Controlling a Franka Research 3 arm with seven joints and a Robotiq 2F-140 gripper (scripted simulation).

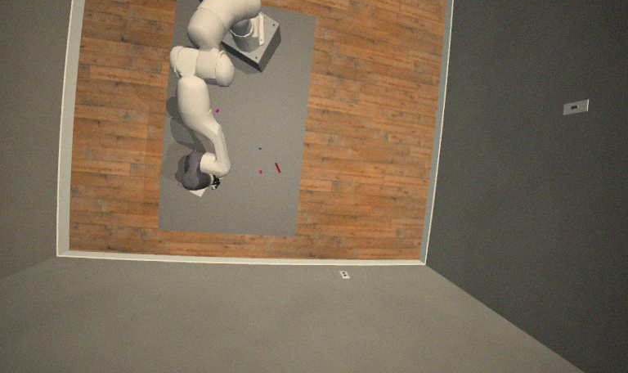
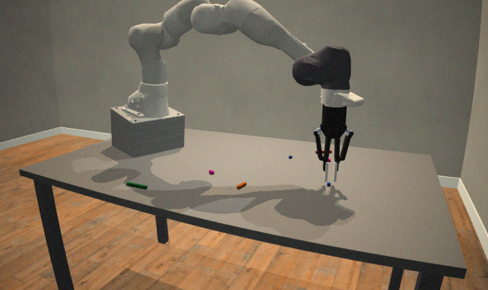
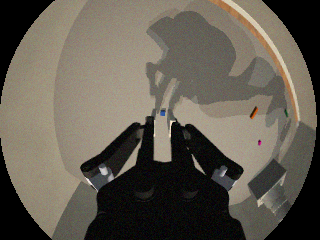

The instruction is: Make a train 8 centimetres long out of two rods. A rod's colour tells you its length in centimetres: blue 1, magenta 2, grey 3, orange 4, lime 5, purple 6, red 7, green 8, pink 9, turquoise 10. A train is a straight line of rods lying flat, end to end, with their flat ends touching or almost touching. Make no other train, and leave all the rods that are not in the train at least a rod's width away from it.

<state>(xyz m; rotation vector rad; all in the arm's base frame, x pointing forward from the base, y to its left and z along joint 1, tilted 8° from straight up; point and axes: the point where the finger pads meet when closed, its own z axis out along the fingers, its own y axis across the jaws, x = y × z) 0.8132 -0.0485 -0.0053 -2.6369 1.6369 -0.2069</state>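
Note:
My gripper (image 2: 331, 180) (image 3: 161, 115) is open with a narrow gap and holds nothing. Its fingertips are low, just above a blue rod (image 2: 328, 184) (image 3: 163, 112) on the table. A second blue rod (image 1: 259, 148) (image 2: 290, 157) lies farther back. A red rod (image 1: 277, 168) (image 2: 323, 152) lies apart, partly behind the fingers in the exterior view. One magenta rod (image 1: 260, 171) (image 2: 329, 160) lies near the red rod. Another magenta rod (image 1: 217, 110) (image 2: 211, 172) (image 3: 259, 143) lies toward the base. An orange rod (image 2: 241, 185) (image 3: 254, 113) and a green rod (image 2: 136, 185) (image 3: 286, 113) lie separately.
The arm's base block (image 1: 271, 42) (image 2: 147, 133) (image 3: 267, 179) stands on the table (image 1: 277, 212) (image 2: 377, 215). In the exterior view, the green rod is near the table's front edge, left of the orange rod. The arm hides part of the table in the top view.

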